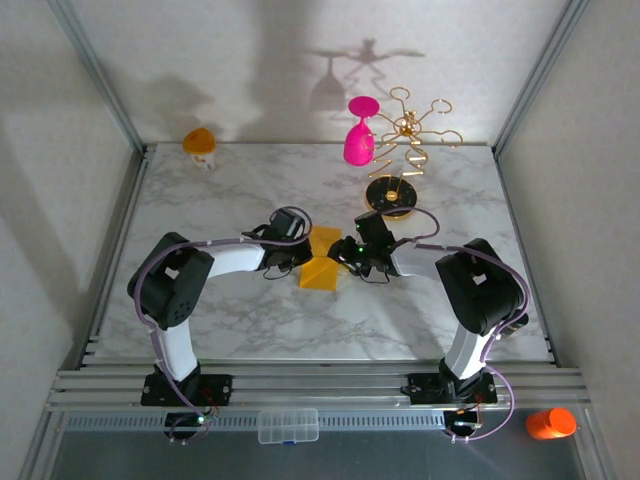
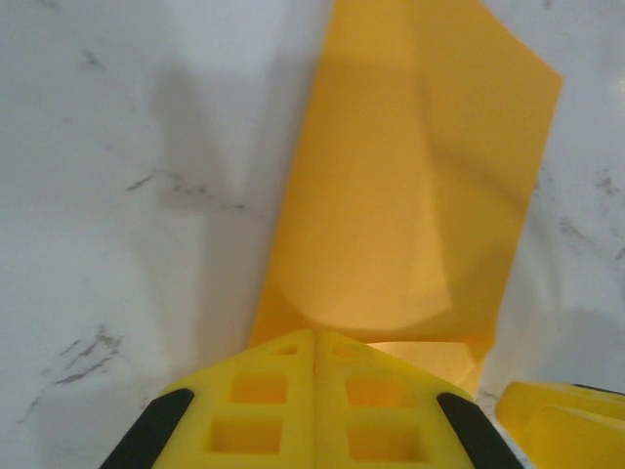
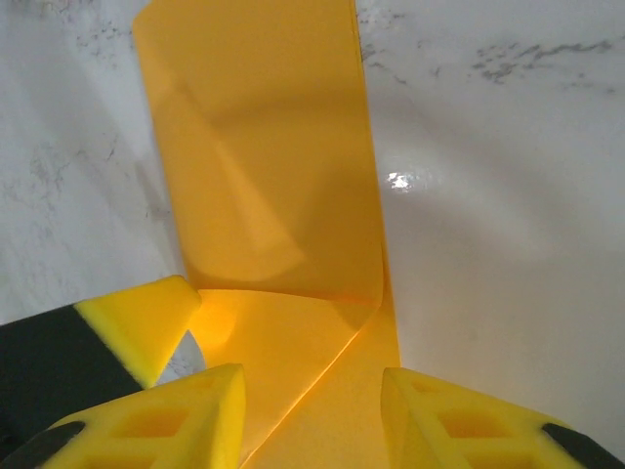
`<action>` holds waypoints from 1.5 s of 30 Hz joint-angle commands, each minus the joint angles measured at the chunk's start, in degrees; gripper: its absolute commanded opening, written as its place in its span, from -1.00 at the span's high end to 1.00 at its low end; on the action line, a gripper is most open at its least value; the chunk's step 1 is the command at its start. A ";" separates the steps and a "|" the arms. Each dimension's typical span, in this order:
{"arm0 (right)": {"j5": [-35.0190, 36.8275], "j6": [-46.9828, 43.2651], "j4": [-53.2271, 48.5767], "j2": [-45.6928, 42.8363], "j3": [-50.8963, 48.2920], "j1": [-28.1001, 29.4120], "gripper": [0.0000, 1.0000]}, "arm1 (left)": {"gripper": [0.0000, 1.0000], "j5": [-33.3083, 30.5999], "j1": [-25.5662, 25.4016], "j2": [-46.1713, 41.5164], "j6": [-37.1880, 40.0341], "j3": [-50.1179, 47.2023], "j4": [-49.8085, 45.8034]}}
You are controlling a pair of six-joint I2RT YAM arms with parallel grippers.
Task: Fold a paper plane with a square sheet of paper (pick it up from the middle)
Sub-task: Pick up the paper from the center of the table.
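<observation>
The square sheet of paper point(image 1: 320, 262) is yellow-orange and lies partly folded on the marble table point(image 1: 230, 200), between my two grippers. One flap point(image 3: 264, 147) curls up from a bend, and a diagonal crease crosses the near layer point(image 3: 332, 391). My left gripper point(image 1: 300, 257) is shut, and its fingertips point(image 2: 293, 357) meet the sheet's left edge point(image 2: 410, 176). One of its fingers point(image 3: 137, 327) touches the end of the bend. My right gripper point(image 1: 352, 255) is open, its fingers point(image 3: 439, 410) apart on either side of the near layer and not touching it.
A gold rack point(image 1: 412, 128) on a round black base point(image 1: 390, 196) stands just behind the right gripper, with a pink goblet point(image 1: 360, 135) hanging from it. An orange-topped white cup point(image 1: 200, 146) sits at the back left. Metal frame rails point(image 1: 110, 250) border the table.
</observation>
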 commanded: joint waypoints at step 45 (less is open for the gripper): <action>-2.72 4.60 -0.66 6.16 6.63 2.73 0.32 | 0.95 -3.13 0.43 2.18 -5.51 -4.52 1.48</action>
